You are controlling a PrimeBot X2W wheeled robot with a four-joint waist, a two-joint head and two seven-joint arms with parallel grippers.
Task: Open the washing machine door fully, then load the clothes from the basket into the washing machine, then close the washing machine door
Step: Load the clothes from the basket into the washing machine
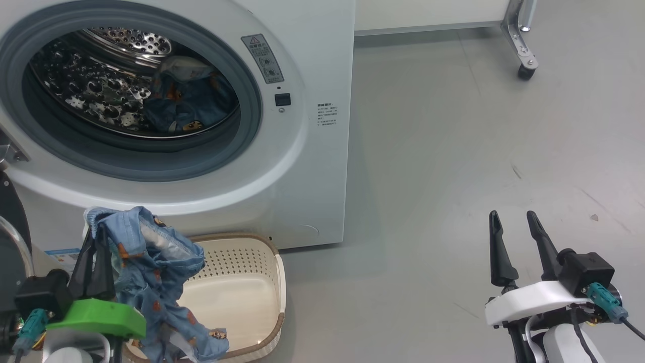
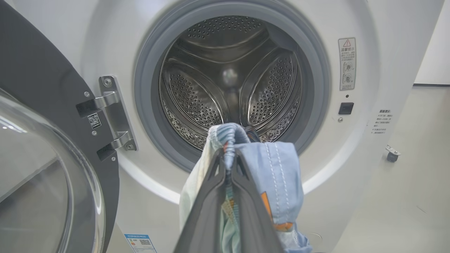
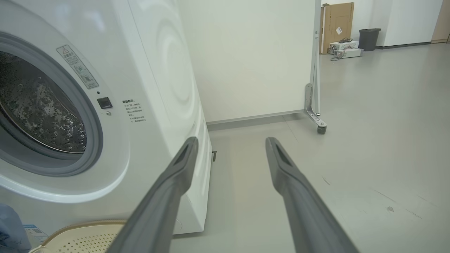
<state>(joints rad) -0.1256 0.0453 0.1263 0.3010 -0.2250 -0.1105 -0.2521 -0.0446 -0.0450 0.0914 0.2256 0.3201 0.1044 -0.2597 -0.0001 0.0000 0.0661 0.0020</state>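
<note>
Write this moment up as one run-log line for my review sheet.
door: open | left gripper: shut on blue bear-print garment, held above basket, facing washing machine | right gripper: open, empty | step: loading clothes

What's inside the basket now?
The visible floor of the basket is bare. Its left side is covered by the blue bear-print garment hanging from the shut left hand, so anything beneath can't be seen.

The grey floor (image 1: pixel 453 176) bears the washing machine (image 1: pixel 322 166) toward its far left, the basket (image 1: pixel 278 282) just before the machine's front, and a caster (image 1: pixel 526 72) well apart at the far edge
</note>
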